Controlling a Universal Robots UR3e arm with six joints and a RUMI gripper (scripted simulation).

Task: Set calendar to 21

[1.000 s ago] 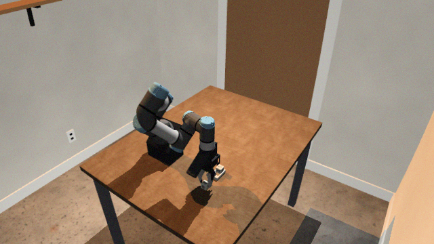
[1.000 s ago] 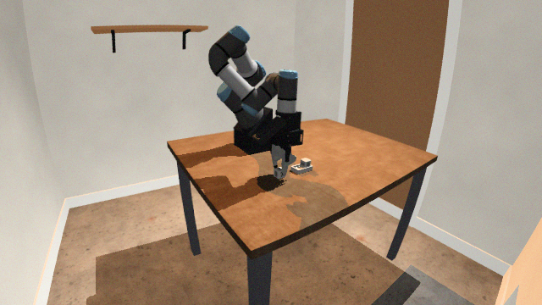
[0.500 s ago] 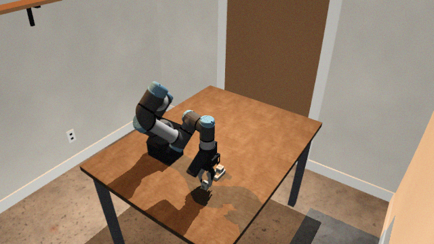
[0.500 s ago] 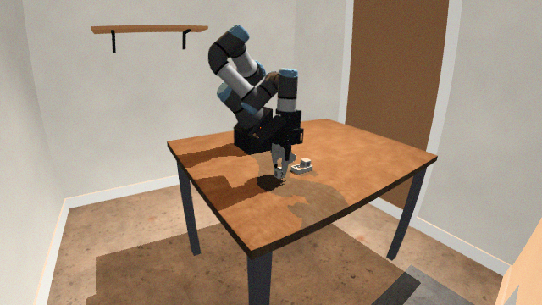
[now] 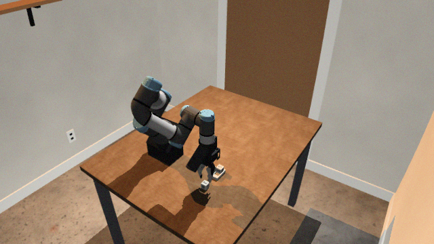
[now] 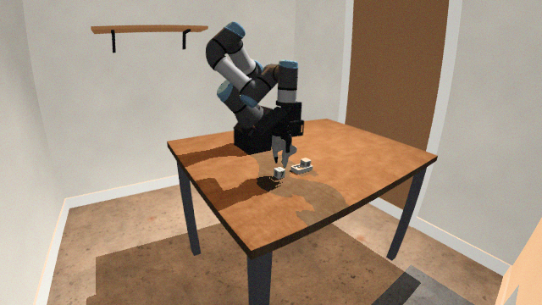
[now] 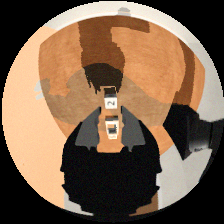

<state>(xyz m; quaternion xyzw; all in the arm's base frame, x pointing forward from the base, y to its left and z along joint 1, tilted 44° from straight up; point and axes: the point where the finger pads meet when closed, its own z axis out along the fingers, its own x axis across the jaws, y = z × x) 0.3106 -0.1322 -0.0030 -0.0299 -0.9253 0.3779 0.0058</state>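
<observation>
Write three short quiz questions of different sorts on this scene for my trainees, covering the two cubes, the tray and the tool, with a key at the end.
1. True or false: the tool is gripping the loose cube.
2. Multiple choice: where is the other cube?
A) On the wall shelf
B) In the tray
C) On the floor
3. Fill in the blank: in the wrist view, the digit readable on the loose cube is ____.

Key: 1 false; 2 B; 3 two (2).

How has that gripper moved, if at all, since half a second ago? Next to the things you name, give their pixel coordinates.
Yes: up. In the exterior view, the gripper (image 5: 205, 178) (image 6: 280, 163) (image 7: 110, 106) stands higher above the tabletop (image 5: 254, 129) (image 6: 360, 148) (image 7: 60, 60).
</observation>
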